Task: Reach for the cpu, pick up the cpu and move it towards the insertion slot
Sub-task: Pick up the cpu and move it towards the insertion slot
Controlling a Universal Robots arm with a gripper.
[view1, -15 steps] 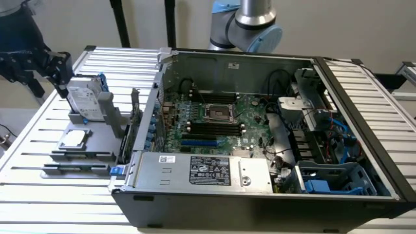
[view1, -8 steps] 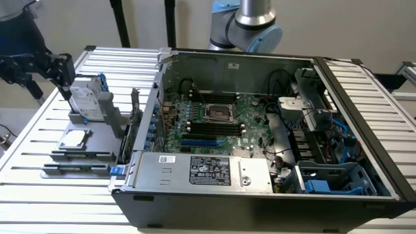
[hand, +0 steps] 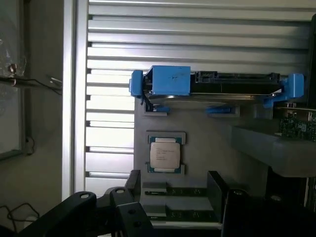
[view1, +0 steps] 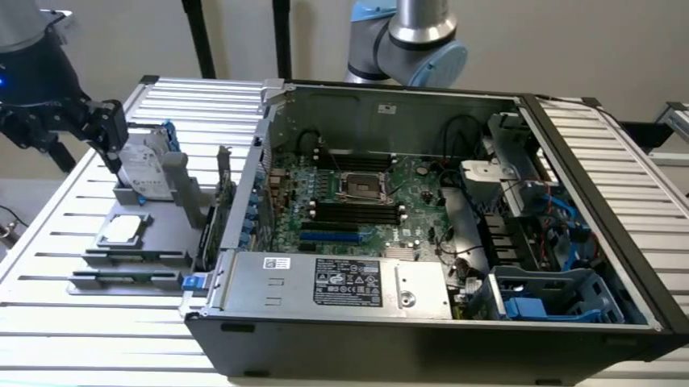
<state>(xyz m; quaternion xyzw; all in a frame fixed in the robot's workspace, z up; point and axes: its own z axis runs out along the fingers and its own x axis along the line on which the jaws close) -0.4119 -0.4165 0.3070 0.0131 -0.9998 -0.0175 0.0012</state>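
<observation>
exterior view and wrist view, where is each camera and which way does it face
Exterior view: off the arm, above, looking down on the open black computer case and grey parts tray; shows a silver-blue arm joint and the black gripper.
Wrist view: on the wrist, looking down past the open gripper onto the tray.
Shared: the small square silver cpu and blue-bracketed silver hard drive.
</observation>
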